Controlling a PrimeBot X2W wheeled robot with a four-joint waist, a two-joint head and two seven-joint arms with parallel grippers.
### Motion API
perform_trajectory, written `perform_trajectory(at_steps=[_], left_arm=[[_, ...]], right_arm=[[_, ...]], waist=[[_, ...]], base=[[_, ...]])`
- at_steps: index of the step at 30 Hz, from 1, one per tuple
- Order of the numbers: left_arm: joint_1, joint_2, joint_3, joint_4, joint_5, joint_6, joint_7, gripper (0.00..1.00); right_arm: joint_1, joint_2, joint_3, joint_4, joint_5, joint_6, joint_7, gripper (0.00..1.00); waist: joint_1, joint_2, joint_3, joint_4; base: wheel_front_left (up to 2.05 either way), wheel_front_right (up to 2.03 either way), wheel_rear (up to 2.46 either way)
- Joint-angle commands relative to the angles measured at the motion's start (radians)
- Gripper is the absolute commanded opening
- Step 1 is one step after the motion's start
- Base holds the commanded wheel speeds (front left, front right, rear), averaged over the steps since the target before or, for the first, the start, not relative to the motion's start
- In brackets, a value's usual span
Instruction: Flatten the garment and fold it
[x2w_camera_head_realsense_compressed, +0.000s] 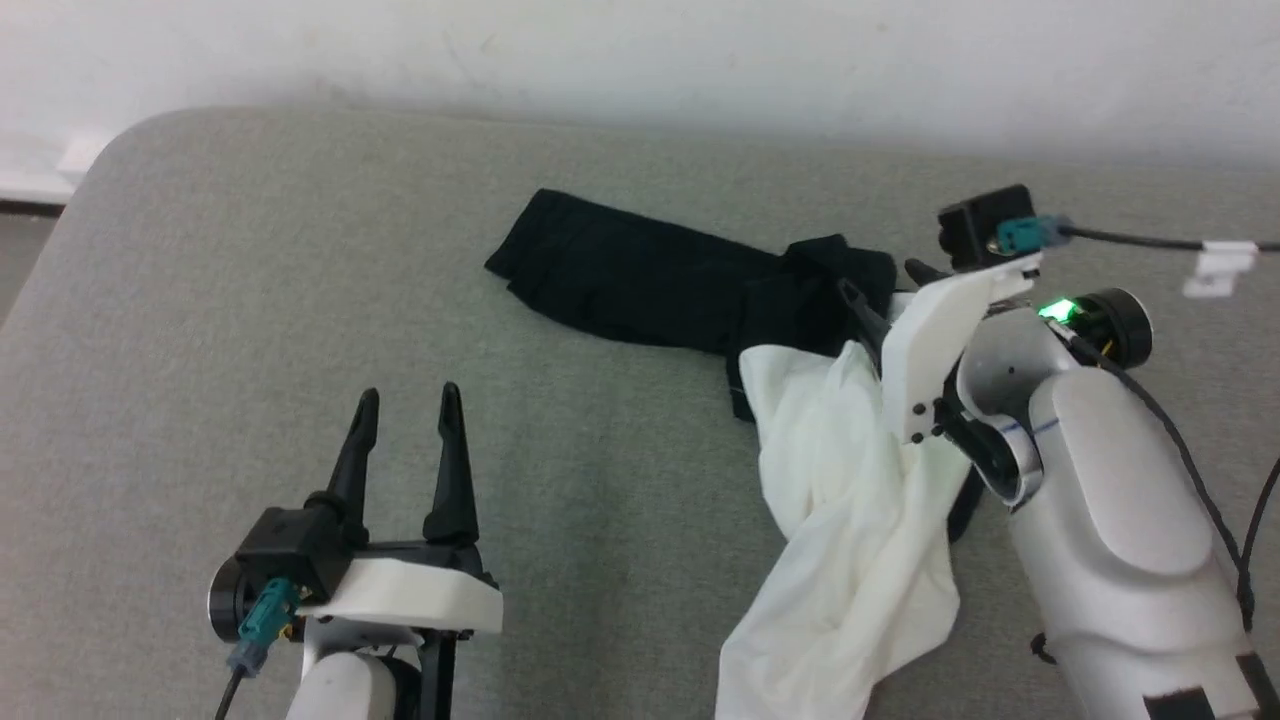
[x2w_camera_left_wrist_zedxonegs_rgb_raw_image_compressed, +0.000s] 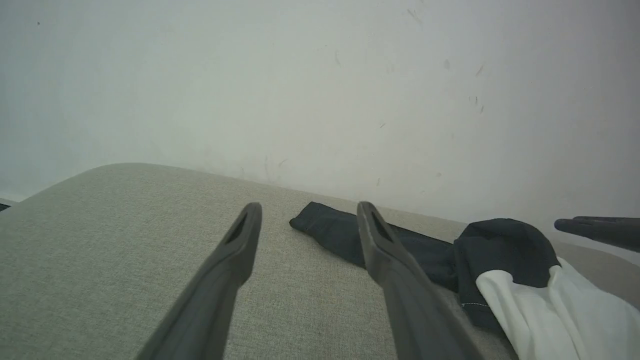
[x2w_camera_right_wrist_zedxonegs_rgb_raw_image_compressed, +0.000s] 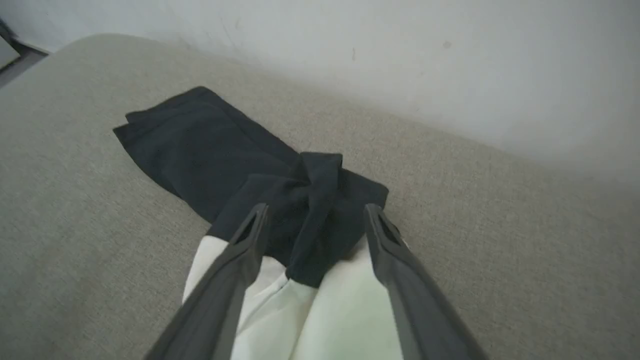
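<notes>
One garment (x2w_camera_head_realsense_compressed: 850, 500), crumpled, on one worktop (x2w_camera_head_realsense_compressed: 250, 300).
We count two grippers: left gripper (x2w_camera_head_realsense_compressed: 409, 392) and right gripper (x2w_camera_right_wrist_zedxonegs_rgb_raw_image_compressed: 316, 207), fingers spread, neither clamping cloth.

Open grey cushion (x2w_camera_head_realsense_compressed: 250, 300) left of the bunched garment (x2w_camera_head_realsense_compressed: 850, 520); wall (x2w_camera_head_realsense_compressed: 640, 50) close behind.

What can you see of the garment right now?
The garment is soft cloth, crumpled, not flat. Its white body is bunched and trails toward the near edge. One black sleeve lies stretched out leftward on the grey fabric surface. The black shoulder part is humped between the fingers of the open right gripper; contact unclear.
</notes>
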Motion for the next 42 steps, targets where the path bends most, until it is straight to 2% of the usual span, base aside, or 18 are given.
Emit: perform_trajectory(at_steps=[1, 3, 4, 5, 6, 7, 12, 17, 21, 23, 25, 28, 29, 30, 31, 34, 36, 42], left_arm=[[-0.017, -0.003, -0.004, -0.006, -0.007, 0.010, -0.005, 1.00], [-0.021, -0.003, -0.009, -0.008, -0.013, 0.015, -0.005, 1.00], [-0.023, -0.003, -0.009, -0.008, -0.015, 0.018, -0.005, 1.00], [-0.022, -0.003, -0.009, -0.008, -0.018, 0.021, -0.005, 1.00], [-0.022, -0.003, -0.009, -0.007, -0.019, 0.024, -0.005, 1.00], [-0.021, -0.003, -0.008, -0.006, -0.020, 0.025, -0.005, 1.00], [-0.007, -0.003, 0.001, 0.005, -0.018, 0.027, -0.005, 1.00], [0.006, -0.003, 0.019, 0.006, 0.000, 0.020, -0.005, 1.00], [0.020, -0.003, 0.036, 0.005, 0.016, 0.011, -0.005, 1.00], [0.027, -0.003, 0.044, 0.003, 0.022, 0.007, -0.005, 1.00], [0.033, -0.003, 0.051, 0.001, 0.026, 0.003, -0.005, 1.00], [0.041, -0.003, 0.056, 0.000, 0.028, -0.001, -0.005, 1.00], [0.043, -0.003, 0.057, 0.000, 0.029, -0.001, -0.005, 1.00], [0.045, -0.003, 0.057, 0.001, 0.030, -0.002, -0.005, 1.00], [0.047, -0.003, 0.058, 0.001, 0.030, -0.003, -0.005, 1.00], [0.055, -0.003, 0.062, 0.002, 0.033, -0.006, -0.005, 1.00], [0.058, -0.003, 0.062, 0.002, 0.032, -0.007, -0.005, 1.00], [0.054, -0.003, 0.036, 0.028, 0.027, -0.012, -0.005, 1.00]], right_arm=[[-0.029, 0.003, 0.003, 0.043, -0.017, -0.001, 0.025, 1.00], [-0.062, 0.003, 0.016, 0.107, -0.027, -0.001, 0.071, 1.00], [-0.075, 0.003, 0.020, 0.131, -0.033, -0.001, 0.090, 0.48], [-0.086, 0.003, 0.026, 0.152, -0.041, -0.001, 0.107, 0.33], [-0.094, 0.003, 0.028, 0.168, -0.044, -0.001, 0.118, 0.02], [-0.100, 0.003, 0.030, 0.178, -0.041, -0.001, 0.121, 0.00], [-0.108, 0.003, 0.088, 0.159, 0.038, -0.001, 0.071, 0.00], [-0.054, 0.003, 0.335, -0.028, 0.268, -0.001, 0.032, 0.00], [0.037, 0.001, 0.551, -0.203, 0.350, -0.001, 0.095, 0.00], [0.093, -0.020, 0.641, -0.265, 0.377, -0.001, 0.142, 0.00], [0.146, -0.055, 0.710, -0.305, 0.396, -0.001, 0.185, 0.00], [0.212, -0.105, 0.757, -0.319, 0.397, -0.001, 0.218, 0.00], [0.229, -0.118, 0.764, -0.321, 0.394, -0.001, 0.223, 0.15], [0.244, -0.126, 0.767, -0.326, 0.391, -0.001, 0.222, 0.49], [0.259, -0.130, 0.761, -0.333, 0.391, -0.001, 0.216, 1.00], [0.299, -0.125, 0.698, -0.371, 0.393, -0.001, 0.165, 1.00], [0.321, -0.114, 0.616, -0.405, 0.373, -0.001, 0.105, 1.00], [0.418, -0.041, 0.251, -0.490, 0.203, -0.001, -0.101, 1.00]], waist=[[-0.0001, 0.0000, 0.061, 0.060], [-0.0001, 0.0000, 0.072, 0.073], [-0.0001, 0.0000, 0.075, 0.078], [-0.0001, 0.0000, 0.076, 0.080], [-0.0001, 0.0000, 0.076, 0.082], [-0.0001, 0.0000, 0.074, 0.083], [-0.0001, 0.0000, 0.038, 0.073], [-0.0001, 0.0000, -0.006, 0.050], [-0.0001, 0.0000, -0.031, 0.030], [-0.0001, 0.0000, -0.039, 0.023], [-0.0001, 0.0000, -0.045, 0.017], [-0.0001, 0.0000, -0.050, 0.011], [-0.0001, 0.0000, -0.052, 0.009], [-0.0001, 0.0000, -0.053, 0.007], [-0.0001, 0.0000, -0.054, 0.005], [-0.0001, 0.0000, -0.056, -0.003], [-0.0001, 0.0000, -0.055, -0.007], [-0.0001, 0.0000, -0.052, -0.026]], base=[[0.00, 0.00, 0.00], [0.00, 0.00, 0.00], [0.00, 0.00, 0.00], [0.00, 0.00, 0.00], [0.00, 0.00, 0.00], [0.00, 0.00, 0.00], [0.00, 0.00, 0.00], [0.00, 0.00, 0.00], [0.00, 0.00, 0.00], [0.00, 0.00, 0.00], [0.00, 0.00, 0.00], [0.00, 0.00, 0.00], [0.00, 0.00, 0.00], [0.00, 0.00, 0.00], [0.00, 0.00, 0.00], [0.00, 0.00, 0.00], [0.00, 0.00, 0.00], [0.00, 0.00, 0.00]])
